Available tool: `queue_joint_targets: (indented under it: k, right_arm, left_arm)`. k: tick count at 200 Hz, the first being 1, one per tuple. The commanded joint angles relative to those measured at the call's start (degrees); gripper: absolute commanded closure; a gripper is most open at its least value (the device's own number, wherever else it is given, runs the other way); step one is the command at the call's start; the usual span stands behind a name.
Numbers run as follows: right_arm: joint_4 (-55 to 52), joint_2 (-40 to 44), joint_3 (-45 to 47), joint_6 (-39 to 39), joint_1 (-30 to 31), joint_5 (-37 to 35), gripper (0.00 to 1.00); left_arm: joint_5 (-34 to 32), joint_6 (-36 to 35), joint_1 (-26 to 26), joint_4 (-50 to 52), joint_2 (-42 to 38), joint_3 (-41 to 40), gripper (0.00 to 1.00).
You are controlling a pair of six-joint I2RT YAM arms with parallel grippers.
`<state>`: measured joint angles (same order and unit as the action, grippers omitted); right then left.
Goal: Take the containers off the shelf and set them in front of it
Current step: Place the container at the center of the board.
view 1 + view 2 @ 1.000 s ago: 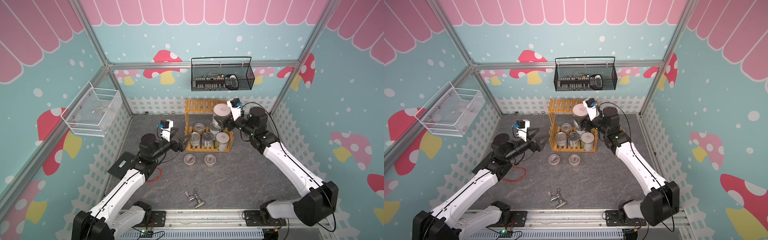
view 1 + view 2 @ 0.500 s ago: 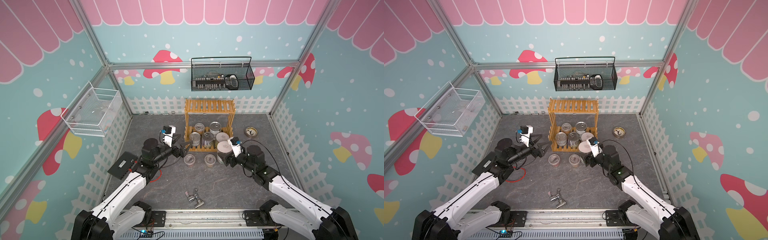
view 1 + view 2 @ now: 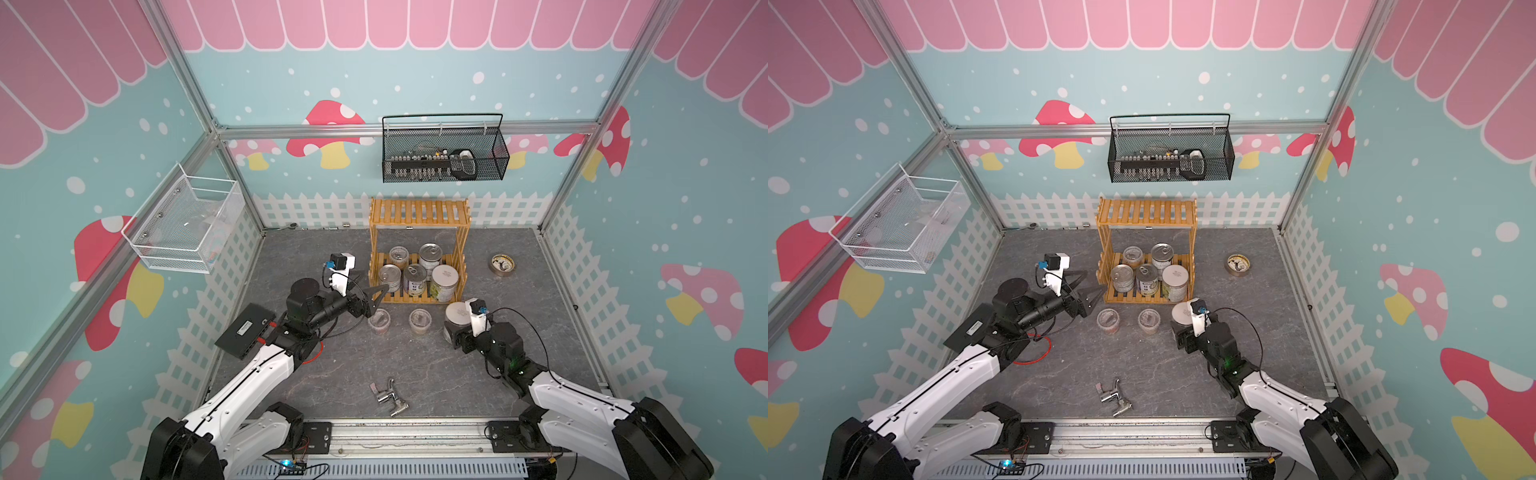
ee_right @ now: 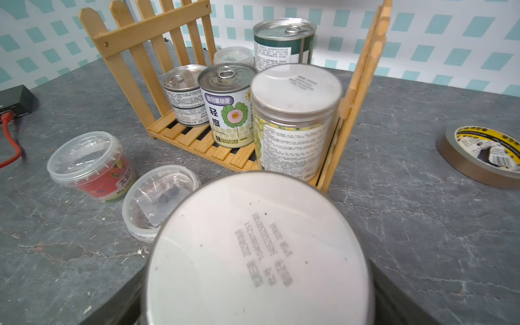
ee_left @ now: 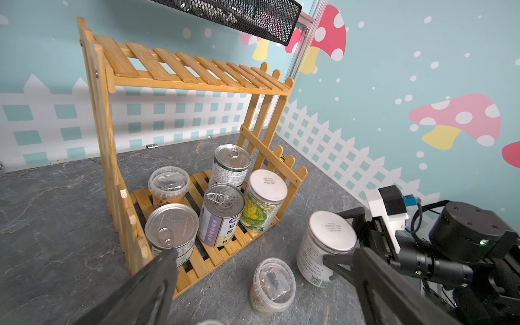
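Right tool (image 5: 336,237) clasping jar (image 3: 456,311) just in front of shelf (image 3: 419,212), left tool (image 3: 1095,281) spread wide, empty, near shelf's front corner

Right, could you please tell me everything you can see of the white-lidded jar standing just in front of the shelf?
The white-lidded clear plastic jar is a cylinder: a flat pale lid with small grey print, and a white paper label with text and a QR code near the base. It stands upright on the grey stone-look table, off the right front corner of the yellowish wooden slat shelf, beside a small clear plastic tub. The right pincer clasps its sides with black fingers.
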<state>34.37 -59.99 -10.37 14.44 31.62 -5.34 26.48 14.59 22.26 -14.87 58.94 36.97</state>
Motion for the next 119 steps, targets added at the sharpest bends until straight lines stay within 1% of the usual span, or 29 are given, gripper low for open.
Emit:
queue_joint_targets:
  k: [1,61,97,119]
  right_arm:
    - [10.2,-2.4,0.7,1.5,0.5,-3.6,0.27]
    - [17.2,-9.0,1.2,1.1,0.5,-6.1,0.24]
    - [18.7,-12.5,1.2,0.9,0.5,-6.9,0.23]
    - [19.9,-14.0,1.5,0.9,0.5,-7.1,0.17]
  left_arm:
    - [-0.9,-0.6,0.3,-1.0,0.5,-0.6,0.01]
    - [-1.0,-0.8,0.4,-0.9,1.1,-0.5,0.01]
    - [-1.2,-1.1,0.4,-0.8,1.0,-0.7,0.01]
    - [-1.4,-1.1,0.3,-0.7,0.9,-0.8,0.01]
